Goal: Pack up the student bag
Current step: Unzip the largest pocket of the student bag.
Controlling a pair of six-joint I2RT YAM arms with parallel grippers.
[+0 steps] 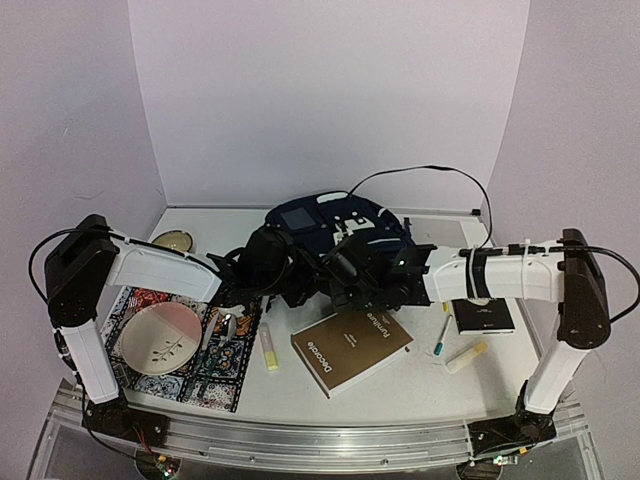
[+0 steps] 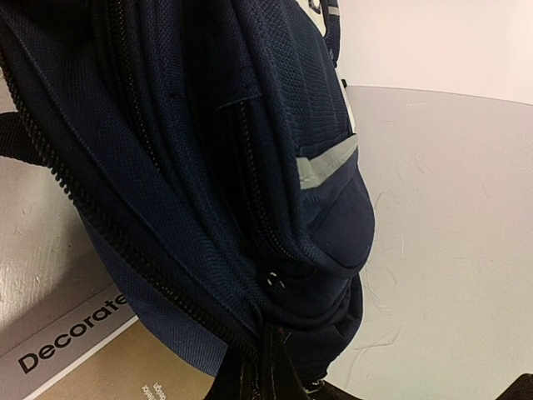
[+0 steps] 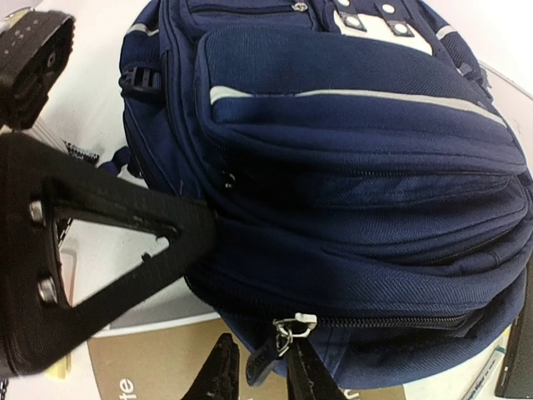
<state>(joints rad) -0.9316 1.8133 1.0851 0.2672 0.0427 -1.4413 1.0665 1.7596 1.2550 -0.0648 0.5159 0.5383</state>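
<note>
Two arms crowd the near side of the student bag (image 1: 375, 228), which lies toward the back middle of the worktop (image 1: 410, 395). From above, its front edge is buried under black wrists, and I can't see either pair of jaws there. Up close, the left jaws are together, nipped onto the bag's fabric at a zip seam, though all but their tips is cut off by the bottom of that view. The right jaws stand slightly apart just below a silver zip pull (image 3: 291, 323), with a dark tab in the gap; whether either tip touches it is hard to tell. A brown book (image 1: 350, 350) reading "Decorate" lies just in front of the bag, partly hidden by it in the close views. A black shape in the top left corner of the right wrist view I can't identify.
</note>
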